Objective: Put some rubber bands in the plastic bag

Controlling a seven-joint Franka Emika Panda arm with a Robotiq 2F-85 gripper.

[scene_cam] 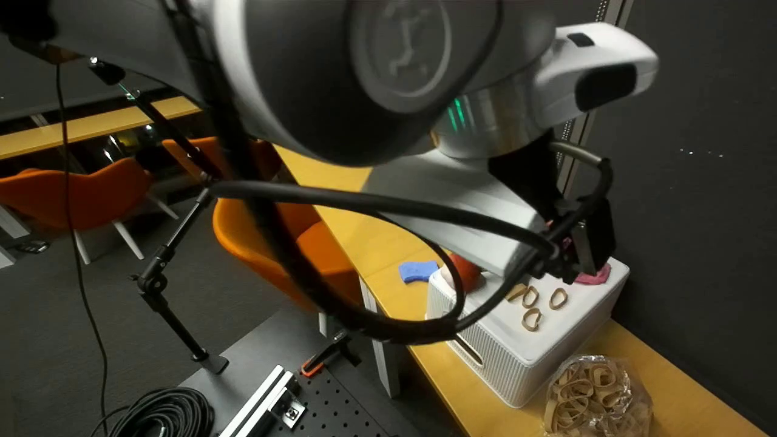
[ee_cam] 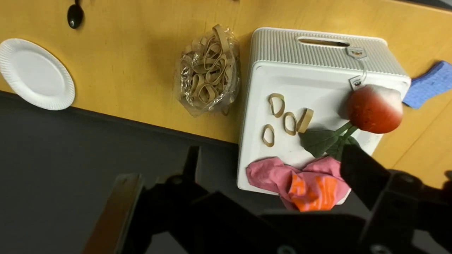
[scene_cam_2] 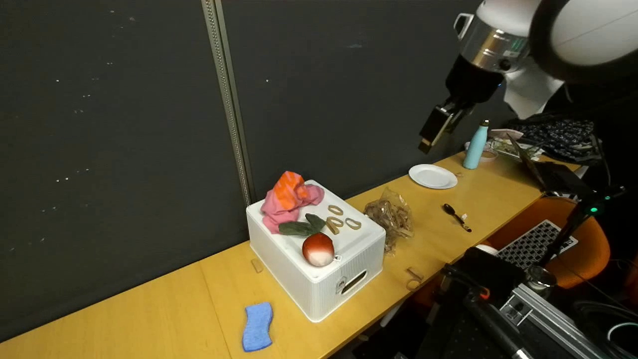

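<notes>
Four rubber bands (ee_cam: 304,121) lie loose on top of the white box (ee_cam: 300,79), and my next move turns on how they sit relative to the pincer (scene_cam_2: 432,135). Pincer state: jaws wide in the wrist view, nothing seen between them. In an exterior view it hangs well apart from the box, higher up and to the right, tilted rather than plumb. Wrist view: the bands appear above the finger ends and, side to side, between them; the pink cloth (ee_cam: 268,173) is nearer the line of the tips. I read this as calling for a shift away from the dark wall panel (scene_cam_2: 124,124), then down. Long axes: three loops run mostly up the wrist view, hence across the line on which the jaws close; I'd expect little wrist turn. The fourth band leans close to the green leaves (ee_cam: 319,141), touching or not I cannot tell. Best candidate, in my judgement: the loop nearest the cloth, lying clear of the others. The plastic bag (ee_cam: 227,92), already crowded with bands, sits on the tabletop (ee_cam: 123,63) just beside the box, left of it in the wrist view, so the carry should be short and sideways.
</notes>
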